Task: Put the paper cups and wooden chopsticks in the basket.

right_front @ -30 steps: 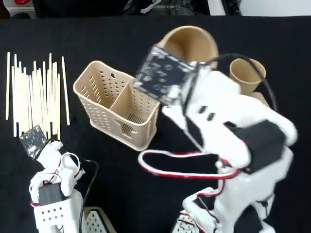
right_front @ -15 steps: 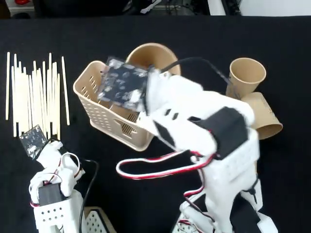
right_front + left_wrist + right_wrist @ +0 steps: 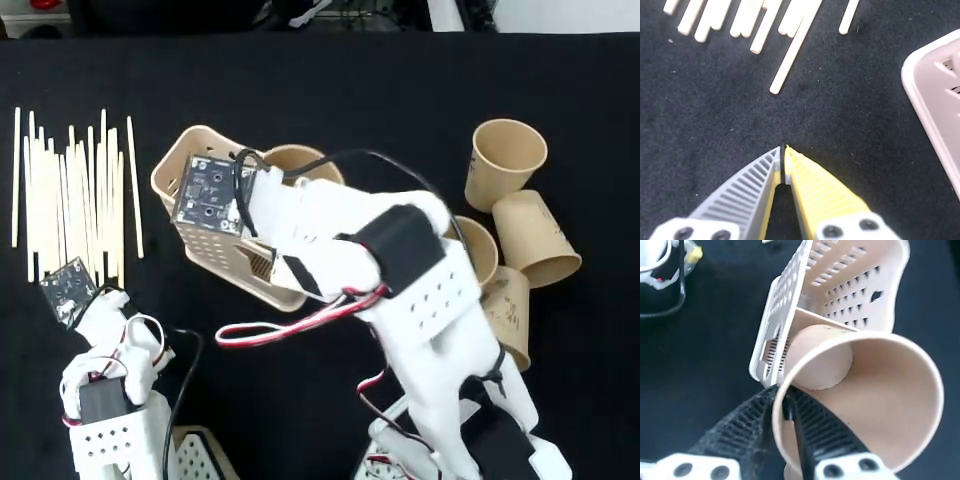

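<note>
The right arm leaned from the lower right across to the basket point(image 3: 172, 170) left of centre. Its gripper point(image 3: 788, 399) pinched the rim of a paper cup point(image 3: 875, 400) tilted at the basket's mouth. The left gripper point(image 3: 784, 151) hung closed at the lower left.

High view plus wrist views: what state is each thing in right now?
held paper cup, tilted over the basket
right gripper, shut on the held paper cup's rim
basket, upright on the table
wooden chopsticks, lying loose outside basket
left gripper, shut, empty
other paper cups, clustered outside basket
</note>
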Robot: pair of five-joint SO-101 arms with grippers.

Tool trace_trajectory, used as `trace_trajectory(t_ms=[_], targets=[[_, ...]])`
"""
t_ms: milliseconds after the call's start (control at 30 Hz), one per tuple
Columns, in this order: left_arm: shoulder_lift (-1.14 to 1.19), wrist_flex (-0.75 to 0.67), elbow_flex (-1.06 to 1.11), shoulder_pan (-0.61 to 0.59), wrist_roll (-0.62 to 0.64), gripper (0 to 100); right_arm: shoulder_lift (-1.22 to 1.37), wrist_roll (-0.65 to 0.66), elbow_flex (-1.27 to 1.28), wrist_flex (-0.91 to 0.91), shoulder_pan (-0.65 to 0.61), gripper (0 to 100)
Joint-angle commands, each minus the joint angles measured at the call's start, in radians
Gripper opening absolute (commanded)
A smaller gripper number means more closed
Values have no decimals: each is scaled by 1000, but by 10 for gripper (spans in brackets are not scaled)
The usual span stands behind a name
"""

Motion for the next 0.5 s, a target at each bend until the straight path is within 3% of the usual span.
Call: trace_trajectory(t_ms=[0,167,467], targets=[[-5,5,16,12,6,30,13,-5,24,37,-11,15],[-5,5,16,12,6,30,99,-5,25,37,-8,25],[-5,5,16,12,6,30,104,28,-90,37,-8,277]])
